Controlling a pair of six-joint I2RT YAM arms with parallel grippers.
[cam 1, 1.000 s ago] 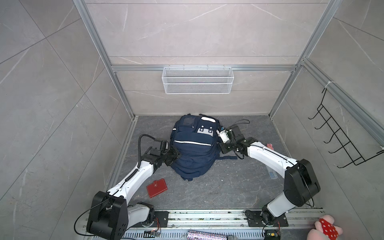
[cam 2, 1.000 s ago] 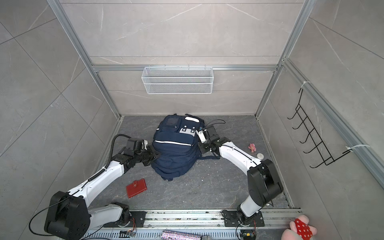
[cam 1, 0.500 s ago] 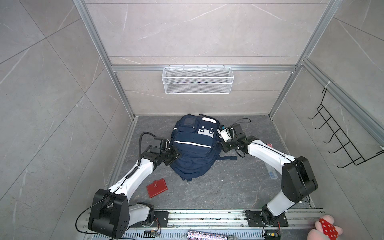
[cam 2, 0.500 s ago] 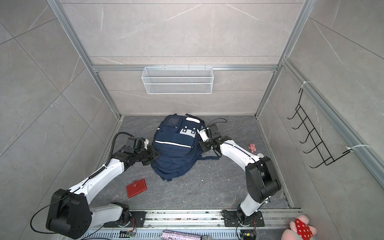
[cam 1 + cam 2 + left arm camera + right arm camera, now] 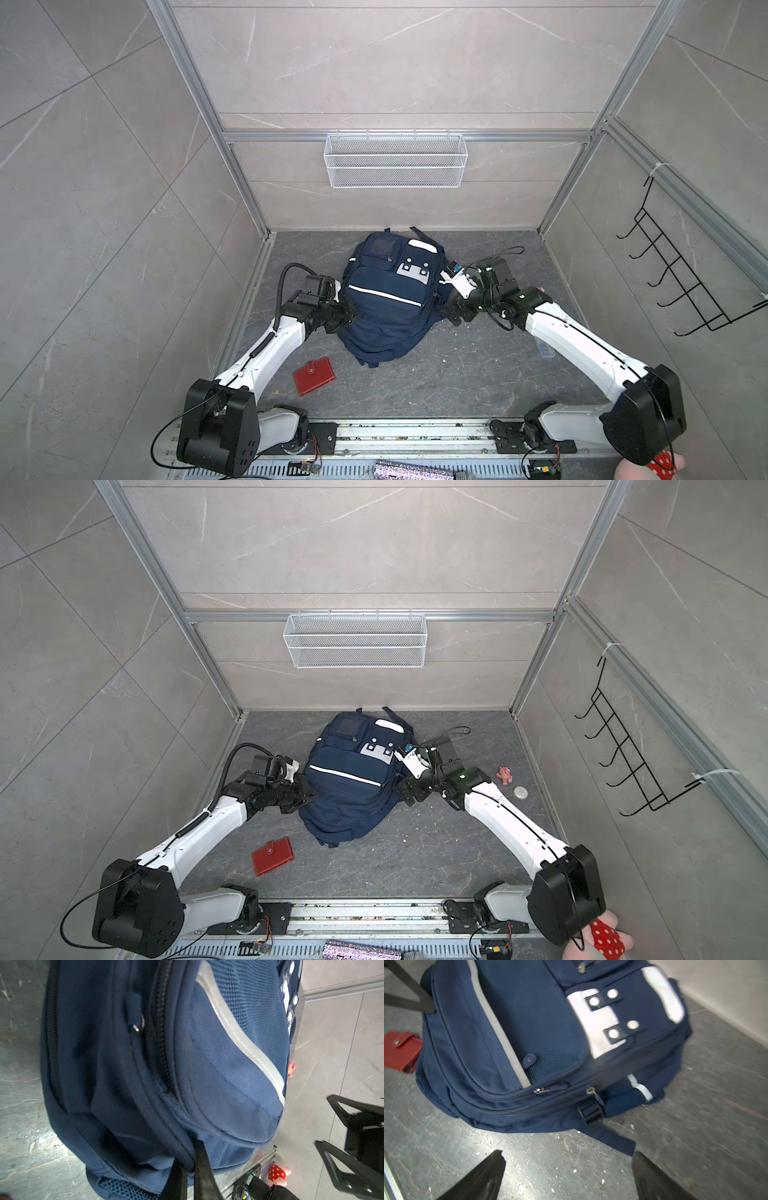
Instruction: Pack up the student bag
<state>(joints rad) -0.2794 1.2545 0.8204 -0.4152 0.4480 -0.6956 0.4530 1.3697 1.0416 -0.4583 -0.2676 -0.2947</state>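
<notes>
Grey floor [image 5: 457,374] — left gripper [image 5: 190,1159] pinches student bag [image 5: 386,299], right gripper [image 5: 569,1157] spread beside.

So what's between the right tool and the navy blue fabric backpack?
Right wrist view: bare grey speckled floor, plus the backpack's loose navy strap end pointing toward the right tool.

**Even, diffuse overhead light; top views sharp, wrist views partly soft.**
Both top views were bright with faint shadows, and the walls [image 5: 83,208] splayed outward toward the frame edges. In the right wrist view the floor [image 5: 529,1167] showed pale glare and the student bag [image 5: 529,1022] was smeared by motion blur. At close range in the left wrist view it was mostly in focus.
</notes>
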